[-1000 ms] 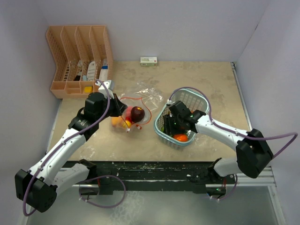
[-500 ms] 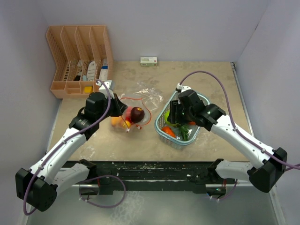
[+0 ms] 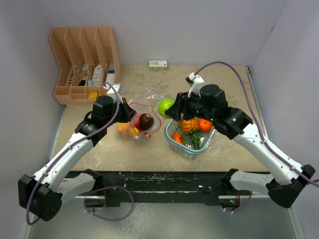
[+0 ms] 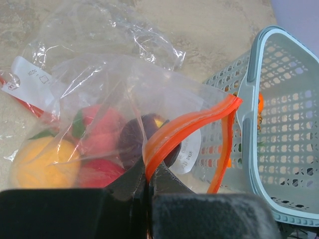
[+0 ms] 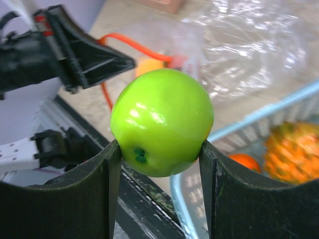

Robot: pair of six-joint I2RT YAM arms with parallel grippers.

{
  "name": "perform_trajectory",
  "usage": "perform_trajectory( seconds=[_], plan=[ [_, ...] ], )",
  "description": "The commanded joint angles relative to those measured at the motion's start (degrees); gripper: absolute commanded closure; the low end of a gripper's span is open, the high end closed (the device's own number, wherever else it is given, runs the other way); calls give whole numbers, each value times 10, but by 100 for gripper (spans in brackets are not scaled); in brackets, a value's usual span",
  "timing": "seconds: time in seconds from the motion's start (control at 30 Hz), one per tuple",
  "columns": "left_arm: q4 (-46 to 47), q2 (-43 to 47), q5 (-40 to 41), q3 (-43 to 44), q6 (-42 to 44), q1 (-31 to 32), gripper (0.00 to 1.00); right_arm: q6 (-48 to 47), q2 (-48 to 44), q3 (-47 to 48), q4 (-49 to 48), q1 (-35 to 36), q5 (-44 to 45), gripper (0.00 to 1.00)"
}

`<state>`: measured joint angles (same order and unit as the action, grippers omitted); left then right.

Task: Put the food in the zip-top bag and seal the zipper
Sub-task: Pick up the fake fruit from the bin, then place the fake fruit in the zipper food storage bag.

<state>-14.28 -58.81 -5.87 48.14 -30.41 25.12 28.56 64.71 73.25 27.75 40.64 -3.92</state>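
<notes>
The clear zip-top bag (image 3: 149, 107) lies left of the teal basket, holding a dark purple piece (image 3: 146, 120), a yellow-orange peach (image 4: 42, 164) and pink pieces (image 4: 102, 129). My left gripper (image 4: 148, 181) is shut on the bag's red-orange zipper strip (image 4: 187, 124) and holds the mouth up; it also shows in the top view (image 3: 130, 113). My right gripper (image 5: 159, 164) is shut on a green apple (image 5: 162, 122) and holds it in the air over the basket's left rim, next to the bag mouth; the apple also shows in the top view (image 3: 166, 107). A pineapple (image 3: 189, 125) and oranges (image 3: 205, 125) lie in the basket.
The teal mesh basket (image 3: 174, 144) stands mid-table, right of the bag. A peach-coloured file rack (image 3: 82, 62) stands at the back left. A small white box (image 3: 158, 64) lies by the back wall. Walls close in the table on three sides.
My right gripper has risen out of the basket with the green apple and moved left toward the bag mouth. My left gripper has kept its hold on the zipper strip.
</notes>
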Motion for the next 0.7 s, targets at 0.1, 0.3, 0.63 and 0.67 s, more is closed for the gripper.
perform_trajectory(
  seconds=[0.1, 0.3, 0.63, 0.67],
  plan=[
    [18, 0, -16, 45, 1, -1, 99, 18, 62, -30, -215, 91, -81, 91],
    [1, 18, -28, 55, -5, -1, 99, 18, 132, -18, -243, 102, -27, 91],
    [-17, 42, -51, 77, -13, -1, 99, 13, 191, 7, -219, 109, 127, 91],
    [-15, 44, -56, 77, -15, -1, 99, 17, 196, 10, -224, 109, 129, 91]
  ],
)
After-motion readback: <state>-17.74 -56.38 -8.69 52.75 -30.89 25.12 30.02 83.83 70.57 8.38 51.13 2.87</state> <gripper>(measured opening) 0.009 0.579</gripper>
